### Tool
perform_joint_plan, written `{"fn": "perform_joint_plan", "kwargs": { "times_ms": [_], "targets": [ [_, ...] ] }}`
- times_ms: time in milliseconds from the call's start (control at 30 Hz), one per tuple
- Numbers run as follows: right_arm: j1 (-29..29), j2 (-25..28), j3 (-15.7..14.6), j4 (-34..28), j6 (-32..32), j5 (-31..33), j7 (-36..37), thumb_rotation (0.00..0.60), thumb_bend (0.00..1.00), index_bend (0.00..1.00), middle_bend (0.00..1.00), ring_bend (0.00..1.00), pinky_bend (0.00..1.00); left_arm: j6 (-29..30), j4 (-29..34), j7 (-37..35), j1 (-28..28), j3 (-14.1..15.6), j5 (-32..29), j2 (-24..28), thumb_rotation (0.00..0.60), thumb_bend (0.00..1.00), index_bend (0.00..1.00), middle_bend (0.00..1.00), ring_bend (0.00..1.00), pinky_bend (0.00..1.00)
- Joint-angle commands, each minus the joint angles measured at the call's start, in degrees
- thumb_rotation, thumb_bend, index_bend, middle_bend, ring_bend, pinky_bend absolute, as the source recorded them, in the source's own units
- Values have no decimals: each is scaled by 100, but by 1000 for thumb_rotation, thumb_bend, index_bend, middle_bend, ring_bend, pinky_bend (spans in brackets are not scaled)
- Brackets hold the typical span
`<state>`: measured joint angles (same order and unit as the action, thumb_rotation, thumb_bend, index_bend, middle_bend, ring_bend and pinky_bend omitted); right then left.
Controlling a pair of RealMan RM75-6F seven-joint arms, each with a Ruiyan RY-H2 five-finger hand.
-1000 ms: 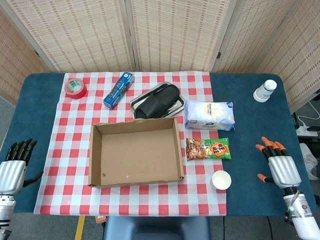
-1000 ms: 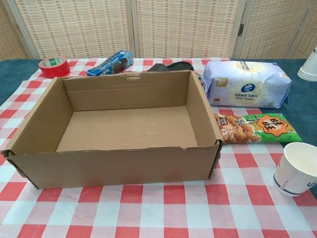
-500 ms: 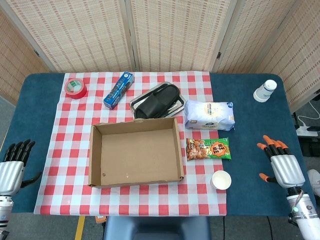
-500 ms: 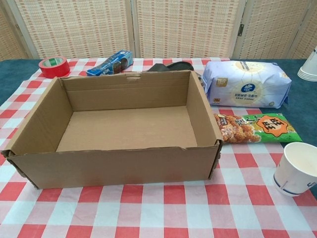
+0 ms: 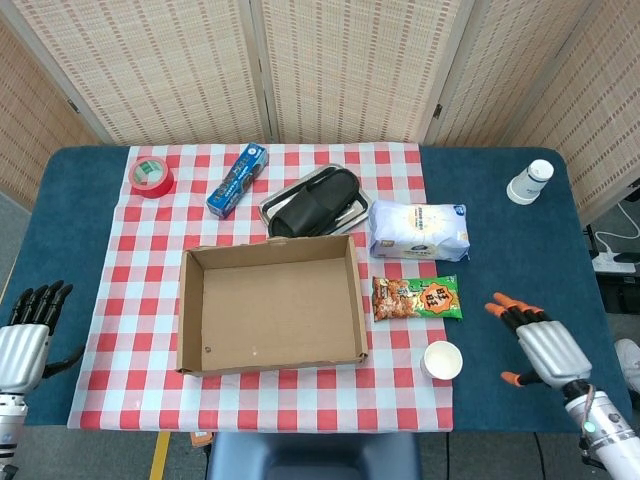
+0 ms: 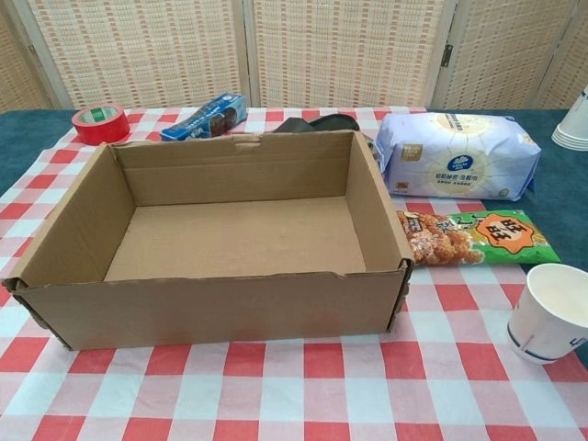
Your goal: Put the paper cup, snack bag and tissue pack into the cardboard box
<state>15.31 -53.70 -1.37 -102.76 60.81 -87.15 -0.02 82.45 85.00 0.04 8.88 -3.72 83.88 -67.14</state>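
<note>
- The table (image 5: 500, 260) carries a red-and-white checked cloth (image 5: 140, 300) over its middle.
- The cardboard box (image 5: 190, 310) sits open-topped on the cloth, with only bare cardboard showing inside.
- The tissue pack (image 5: 418, 230) lies flat just beyond the box's far right corner, on the cloth's right edge.
- A metal tray (image 5: 285, 200) with a black object (image 5: 315, 205) on it sits just behind the box.
- The snack bag (image 5: 417, 298) lies flat just beside the box's right wall, nearer than the tissue pack.
- A blue packet (image 5: 237, 180) lies slantwise behind the box, left of the tray.
- The right hand (image 5: 538, 345) hovers over the bare table to the right of the paper cup, fingers spread, holding nothing.
- The left hand (image 5: 25, 335) sits at the table's near left edge, well apart from the box, fingers extended side by side, holding nothing.
- A red tape roll (image 5: 152, 176) rests at the cloth's far left corner.
- The paper cup (image 5: 442, 359) stands upright near the box's near right corner, below the snack bag.
- A stack of white cups (image 5: 529, 182) stands at the table's far right.
</note>
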Motion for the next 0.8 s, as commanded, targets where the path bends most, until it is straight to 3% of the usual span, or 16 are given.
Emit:
{"fn": "perform_joint_plan", "kwargs": {
  "times_ms": [33,500,800],
  "targets": [
    [414,-140,-168,14,-500,-484,323,600,0,114,24,0,190,66,11,-42,-26,-6,22,13,600,221,0,0,0,0],
    [830,-587,-189,-31,-987,-407,-213,600,0,115,24,0,194,123,42,-111,-66,6,66,61,600,220,0,0,0,0],
    [959,-1048,-151,166,-1050,-239,-508,600,0,243,84,41,266,101,22,-197,-69,0,53,85,600,220,0,0,0,0]
  ]
}}
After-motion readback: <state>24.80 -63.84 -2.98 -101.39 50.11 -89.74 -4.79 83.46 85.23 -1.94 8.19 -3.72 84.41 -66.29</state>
